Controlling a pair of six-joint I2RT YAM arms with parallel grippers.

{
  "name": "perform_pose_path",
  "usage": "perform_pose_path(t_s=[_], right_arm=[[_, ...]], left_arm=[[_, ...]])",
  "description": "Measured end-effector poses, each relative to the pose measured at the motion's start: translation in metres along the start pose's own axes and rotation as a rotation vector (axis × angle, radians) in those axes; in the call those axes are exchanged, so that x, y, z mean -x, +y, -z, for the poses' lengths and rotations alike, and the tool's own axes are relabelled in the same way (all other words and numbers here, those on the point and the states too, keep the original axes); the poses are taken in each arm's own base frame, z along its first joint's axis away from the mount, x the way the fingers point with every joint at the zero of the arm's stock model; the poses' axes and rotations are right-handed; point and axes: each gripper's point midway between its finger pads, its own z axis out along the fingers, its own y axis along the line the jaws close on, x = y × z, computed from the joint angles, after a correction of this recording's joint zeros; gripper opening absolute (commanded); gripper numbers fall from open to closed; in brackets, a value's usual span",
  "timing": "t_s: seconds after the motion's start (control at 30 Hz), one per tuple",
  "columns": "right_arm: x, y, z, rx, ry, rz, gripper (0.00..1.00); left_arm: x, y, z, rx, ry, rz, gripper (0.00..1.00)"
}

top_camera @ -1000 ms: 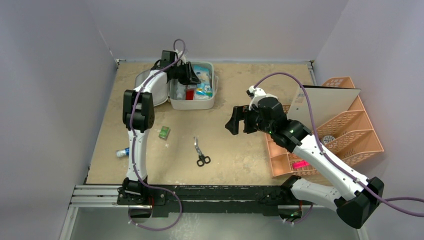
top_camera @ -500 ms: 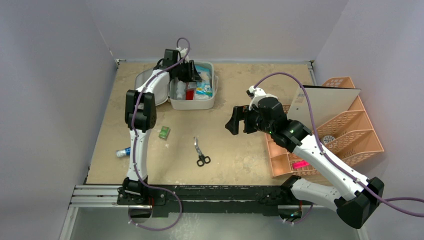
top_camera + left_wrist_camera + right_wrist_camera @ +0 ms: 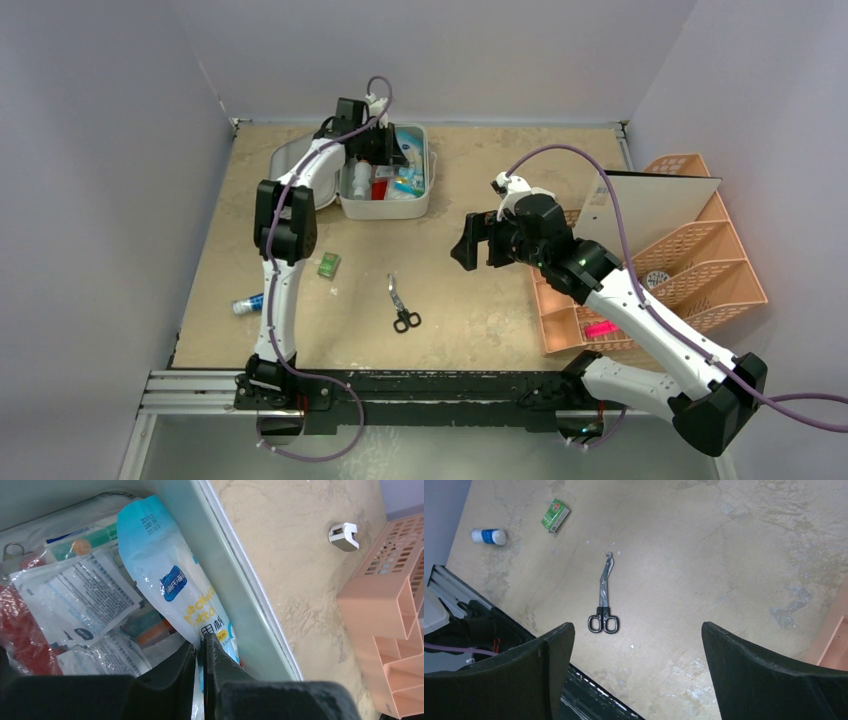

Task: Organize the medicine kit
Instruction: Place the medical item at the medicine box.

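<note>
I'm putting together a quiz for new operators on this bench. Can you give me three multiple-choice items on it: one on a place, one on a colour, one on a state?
1. Where do the scissors lie?
A. in the medicine kit
B. on the bare table, between the two arms
C. in the orange organizer

2. What colour is the small box near the left arm?
A. red
B. green
C. black

3. How is the right claw?
A. shut on the scissors
B. shut on a bottle
C. open, holding nothing

Answers:
1. B: the scissors lie flat on the table, apart from both containers.
2. B: the small box is green in both the top and right wrist views.
3. C: its fingers stand wide apart above the table, with nothing between them.
</note>
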Motion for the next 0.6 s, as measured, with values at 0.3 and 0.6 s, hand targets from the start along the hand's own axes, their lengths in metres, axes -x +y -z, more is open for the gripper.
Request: perform_pose_path(t_s=[0.3, 0.6], right_arm=[[0.002, -0.002, 0.002, -0.013, -0.012, 0.009, 0.99], [0.001, 0.000, 0.005, 0.001, -0.010, 0.009, 0.99]], left_arm=[[-0.005, -0.002, 0.001, -0.009, 0.027, 0.024, 0.35], [-0.007, 0.011, 0.012, 0.108, 0.045, 0.039, 0.47]])
